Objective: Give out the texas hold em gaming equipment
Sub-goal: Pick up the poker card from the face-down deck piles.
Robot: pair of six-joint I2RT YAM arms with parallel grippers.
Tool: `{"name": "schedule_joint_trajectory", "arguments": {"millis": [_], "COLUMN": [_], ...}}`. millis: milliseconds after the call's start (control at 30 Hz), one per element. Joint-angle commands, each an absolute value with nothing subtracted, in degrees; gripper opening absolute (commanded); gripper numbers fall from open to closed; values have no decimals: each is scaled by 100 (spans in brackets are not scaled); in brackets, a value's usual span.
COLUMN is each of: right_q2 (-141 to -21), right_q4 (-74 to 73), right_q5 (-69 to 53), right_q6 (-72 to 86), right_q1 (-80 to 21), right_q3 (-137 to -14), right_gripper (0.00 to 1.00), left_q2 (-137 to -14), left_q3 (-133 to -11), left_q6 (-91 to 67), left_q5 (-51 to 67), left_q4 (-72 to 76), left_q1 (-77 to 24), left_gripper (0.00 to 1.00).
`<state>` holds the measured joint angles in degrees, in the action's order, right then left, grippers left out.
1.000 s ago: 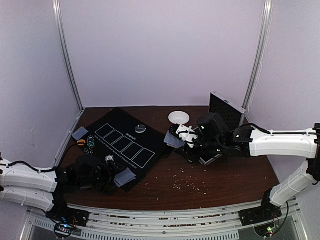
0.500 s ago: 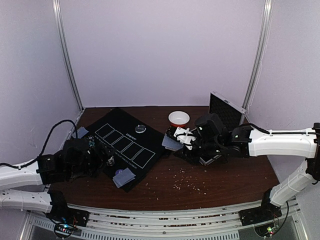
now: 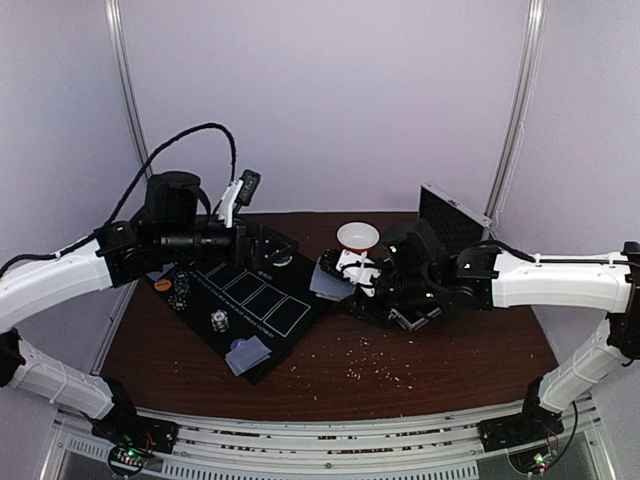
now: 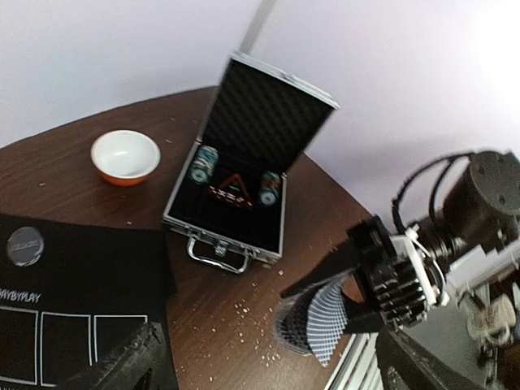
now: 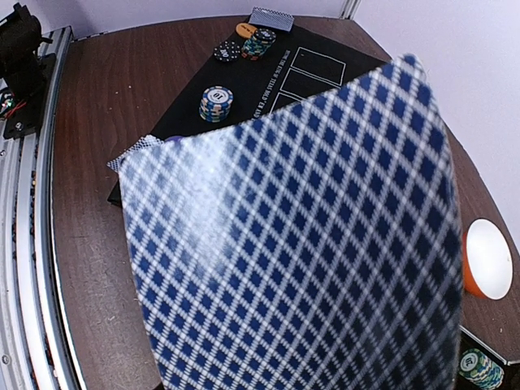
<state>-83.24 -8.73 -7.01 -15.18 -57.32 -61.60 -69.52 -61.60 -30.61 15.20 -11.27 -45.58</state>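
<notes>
My right gripper (image 3: 343,280) is shut on a bent deck of grey-blue-backed playing cards (image 3: 327,284), held just above the mat's right edge. The top card's back (image 5: 292,236) fills the right wrist view and hides the fingers. In the left wrist view the right gripper (image 4: 382,280) holds the fanned cards (image 4: 321,321). My left gripper (image 3: 285,246) is raised over the mat's far side, open and empty (image 4: 268,367). On the black mat (image 3: 290,300) lie a chip stack (image 3: 218,320), a small card pile (image 3: 248,353), more chips (image 3: 180,290) and an orange disc (image 3: 161,284).
The open silver case (image 4: 244,183) holds two chip stacks (image 4: 204,165) and stands at the back right. The white bowl with orange rim (image 3: 357,235) sits left of it. A grey disc (image 4: 24,245) lies on the mat. Crumbs (image 3: 380,370) dot the wooden table.
My left arm has risen from the mat's near left corner, up and back over the mat's far side. The card pile stays on the mat. My right gripper with the cards edged left.
</notes>
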Motion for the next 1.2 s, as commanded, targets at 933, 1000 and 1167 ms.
{"name": "schedule_joint_trajectory", "arguments": {"millis": [933,1000,1167], "right_q2": [-8816,-8816,-8824], "right_q4": [-692,-677,-672], "right_q5": [-748,-747,-749], "right_q6": [-1564,-1567,-1564], "right_q1": [-5766,-5760,-5763], "right_q3": [-6649,-6651,-6665], "right_gripper": [39,39,39], "left_q2": [-8054,-8034,-7991], "left_q3": [-6683,-6655,-6620], "left_q6": [-1537,-1552,-1580], "left_q5": [2193,2263,2614], "left_q4": [-1349,-1345,-1227], "left_q1": [-4436,-4421,-4421], "left_gripper": [17,14,0]}}
